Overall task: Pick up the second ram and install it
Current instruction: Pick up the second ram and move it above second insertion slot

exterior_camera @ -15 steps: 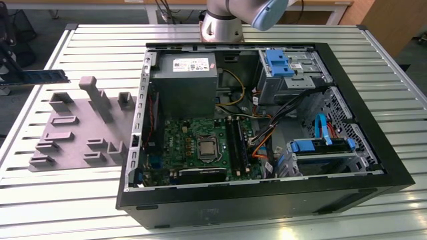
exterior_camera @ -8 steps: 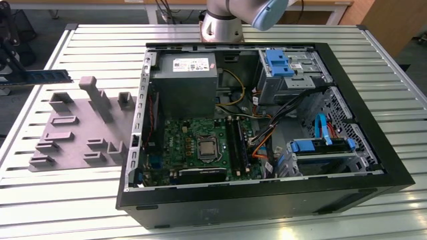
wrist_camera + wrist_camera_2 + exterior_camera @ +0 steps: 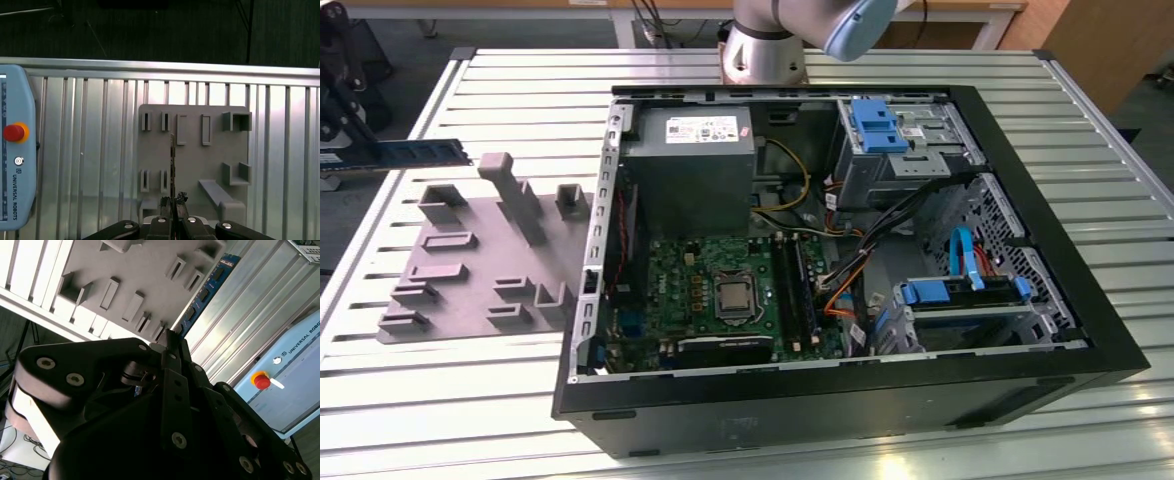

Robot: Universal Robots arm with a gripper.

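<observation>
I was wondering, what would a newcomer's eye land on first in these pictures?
The open computer case, its motherboard bared, sits centre-stage in the exterior view. In the first wrist view the claw grips the second ram edge-on before the grey holder plate. A red button stands out on the blue pendant in both wrist views.

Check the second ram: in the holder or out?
Out. The gripper holds the second ram near its middle, clear of the grey holder.

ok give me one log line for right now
gripper: shut on ram | ram: held over grey holder | case: open, ram not yet inside
</observation>
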